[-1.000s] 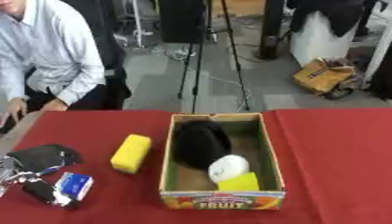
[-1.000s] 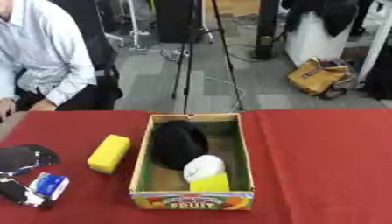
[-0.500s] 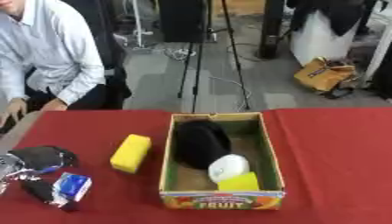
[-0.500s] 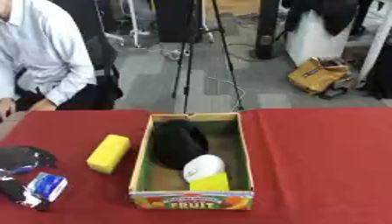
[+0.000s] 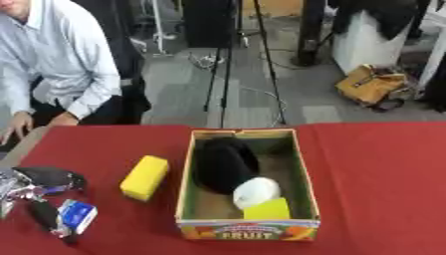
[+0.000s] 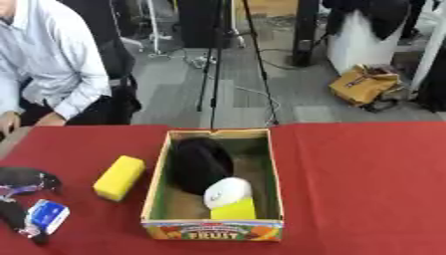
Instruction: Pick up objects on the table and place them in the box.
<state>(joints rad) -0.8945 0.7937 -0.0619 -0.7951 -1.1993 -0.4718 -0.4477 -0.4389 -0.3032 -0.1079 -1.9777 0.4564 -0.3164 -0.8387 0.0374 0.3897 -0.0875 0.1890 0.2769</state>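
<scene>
A cardboard fruit box (image 5: 300, 164) stands mid-table with a black rounded object (image 5: 223, 163), a white round object (image 5: 256, 192) and a yellow block (image 5: 267, 209) inside it. Left of the box a yellow sponge (image 5: 145, 178) lies on the red cloth. At the lower left my left hand (image 5: 45, 180) hovers low over the table, its dark fingers (image 5: 42, 215) spread open, the lower one by a small blue and white packet (image 5: 76, 215). The right hand shows in neither view.
The red table (image 5: 375, 189) stretches wide to the right of the box. Its far edge runs just behind the box. Beyond it on the floor stand a tripod (image 5: 228, 60) and a tan bag (image 5: 370, 87).
My left hand and the blue and white packet have shifted slightly left and toward the near edge. The box and the sponge have also shifted slightly left in view.
</scene>
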